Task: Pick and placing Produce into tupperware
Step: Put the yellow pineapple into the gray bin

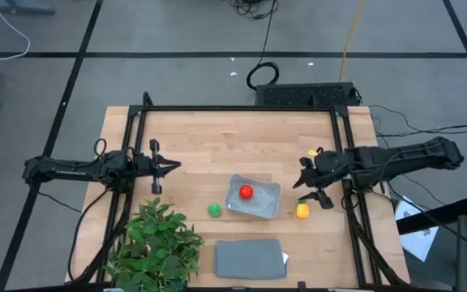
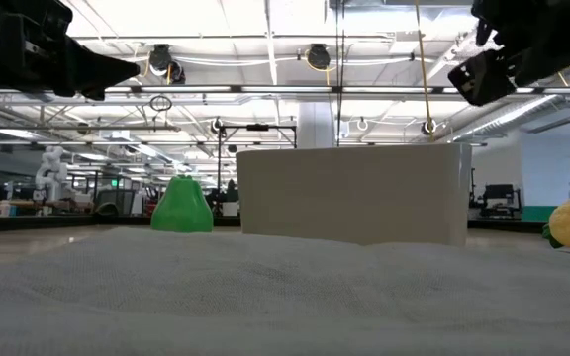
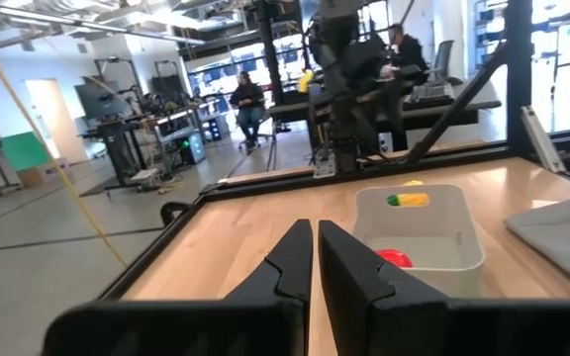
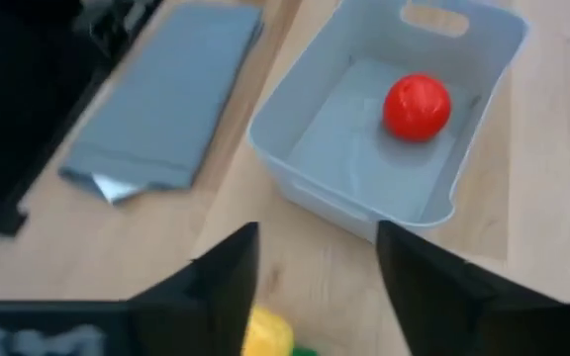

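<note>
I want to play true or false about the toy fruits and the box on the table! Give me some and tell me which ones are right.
1. The red piece lies inside the tupperware. True.
2. The green piece is in the tupperware too. False: it sits on the table beside the tupperware, on the leafy plant's side.
3. The right gripper is open above the yellow piece. True.
4. The left gripper is holding the yellow piece. False: it is shut, holding nothing, off on the table's left side.
5. The flat grey rectangle lies on top of the tupperware. False: it lies on the table, apart from it.
</note>
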{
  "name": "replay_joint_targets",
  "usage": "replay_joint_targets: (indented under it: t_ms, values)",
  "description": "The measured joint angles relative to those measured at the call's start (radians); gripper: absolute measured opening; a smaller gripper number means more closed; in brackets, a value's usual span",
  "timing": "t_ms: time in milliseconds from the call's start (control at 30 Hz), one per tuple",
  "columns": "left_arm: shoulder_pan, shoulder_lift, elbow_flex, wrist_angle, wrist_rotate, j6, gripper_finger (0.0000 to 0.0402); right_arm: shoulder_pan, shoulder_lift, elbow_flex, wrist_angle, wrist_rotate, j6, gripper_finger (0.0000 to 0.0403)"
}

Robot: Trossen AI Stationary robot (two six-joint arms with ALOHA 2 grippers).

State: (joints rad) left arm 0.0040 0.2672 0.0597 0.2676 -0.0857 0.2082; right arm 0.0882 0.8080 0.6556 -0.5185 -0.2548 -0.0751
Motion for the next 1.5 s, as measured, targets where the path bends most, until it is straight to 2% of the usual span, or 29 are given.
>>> replay_joint_targets:
  t_ms: [167, 300, 533, 867, 967, 1133, 1333, 1500]
  values:
    - [0.0, 0.0, 0.0, 0.006, -0.013, 0.0, 0.0026, 0.045, 0.03, 0.0, -0.062, 0.16, -0.143, 0.0282]
    - [0.0, 0.001, 0.0, 0.016, -0.012, -0.007, 0.0026, 0.088, 0.052, 0.0, -0.099, 0.294, -0.179, 0.0312]
    - [0.0, 0.001, 0.0, 0.018, -0.012, -0.013, 0.0026, 0.128, 0.06, 0.01, -0.136, 0.306, -0.013, 0.0322]
    - [0.0, 0.001, 0.0, 0.015, -0.012, -0.015, 0.0026, 0.265, 0.065, 0.014, -0.142, 0.294, -0.018, 0.0322]
    - [0.0, 0.001, 0.0, 0.014, -0.012, -0.015, 0.0026, 0.296, 0.079, 0.014, -0.141, 0.335, 0.004, 0.0322]
    - [0.0, 0.001, 0.0, 0.014, -0.012, -0.015, 0.0026, 0.276, 0.09, 0.014, -0.138, 0.353, 0.244, 0.0322]
    - [0.0, 0.001, 0.0, 0.014, -0.012, -0.024, 0.0026, 0.253, 0.089, 0.014, -0.111, 0.239, 0.637, 0.0322]
    - [0.0, 0.001, 0.0, 0.014, -0.012, -0.027, 0.0026, 0.247, 0.089, 0.014, -0.054, 0.223, 0.951, 0.0322]
